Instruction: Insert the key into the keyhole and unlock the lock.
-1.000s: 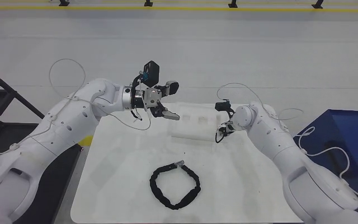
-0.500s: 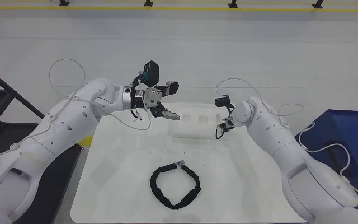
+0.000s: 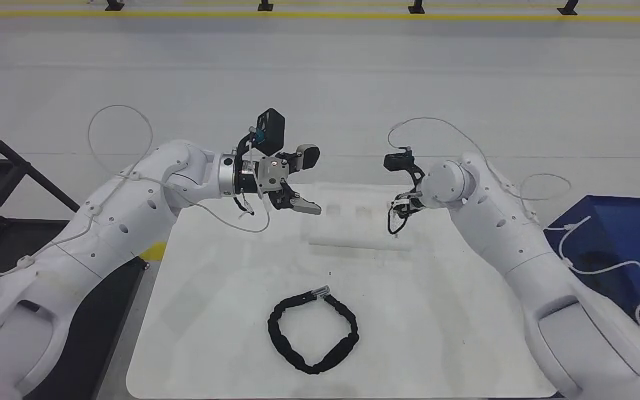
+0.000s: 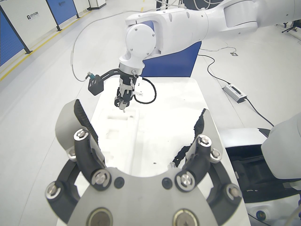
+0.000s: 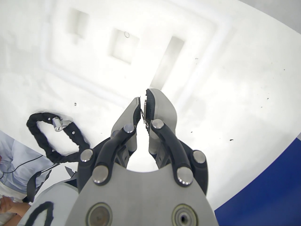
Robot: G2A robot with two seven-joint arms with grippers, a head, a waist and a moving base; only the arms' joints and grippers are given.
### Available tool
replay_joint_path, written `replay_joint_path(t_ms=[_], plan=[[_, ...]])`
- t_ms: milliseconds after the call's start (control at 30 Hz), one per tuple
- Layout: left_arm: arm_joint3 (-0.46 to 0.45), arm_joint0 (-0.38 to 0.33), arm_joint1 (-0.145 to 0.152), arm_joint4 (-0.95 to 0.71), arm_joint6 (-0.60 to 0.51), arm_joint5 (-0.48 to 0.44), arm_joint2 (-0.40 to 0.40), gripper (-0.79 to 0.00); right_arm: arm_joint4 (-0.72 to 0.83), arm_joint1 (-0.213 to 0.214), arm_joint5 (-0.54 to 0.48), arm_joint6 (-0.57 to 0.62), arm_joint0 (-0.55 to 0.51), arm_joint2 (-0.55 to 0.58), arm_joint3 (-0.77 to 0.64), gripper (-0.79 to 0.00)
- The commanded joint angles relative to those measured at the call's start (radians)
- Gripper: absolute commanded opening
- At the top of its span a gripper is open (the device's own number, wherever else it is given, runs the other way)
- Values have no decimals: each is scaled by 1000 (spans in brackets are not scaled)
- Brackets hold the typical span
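One white table (image 3: pixel 440 320) has bare room on its right side and in the middle. One white tray (image 3: pixel 350 232) with three pockets sits at the far edge. One black lock (image 3: pixel 274 333) lies in a ring close to the near edge. There are two grippers. The left gripper (image 3: pixel 306 182) hangs wide open over the tray's left end. The right gripper (image 5: pixel 143 99), over the tray's right end, pinches one thin key (image 5: pixel 142 115), mostly hidden in its grip.

Top overhead, facing down; both wrists share table (image 3: pixel 430 320).
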Motion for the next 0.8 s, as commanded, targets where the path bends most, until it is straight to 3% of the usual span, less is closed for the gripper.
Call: replay_joint_path(t_ms=[0,367,767], plan=[[0,0,0,0,0,0,0,0,-3,24,9,31,-25,42,-85,-785],[0,0,0,0,0,0,0,0,63,135,41,180,-218,313,-536,-785],[0,0,0,0,0,0,0,0,257,192,36,205,-353,568,-765,-785]])
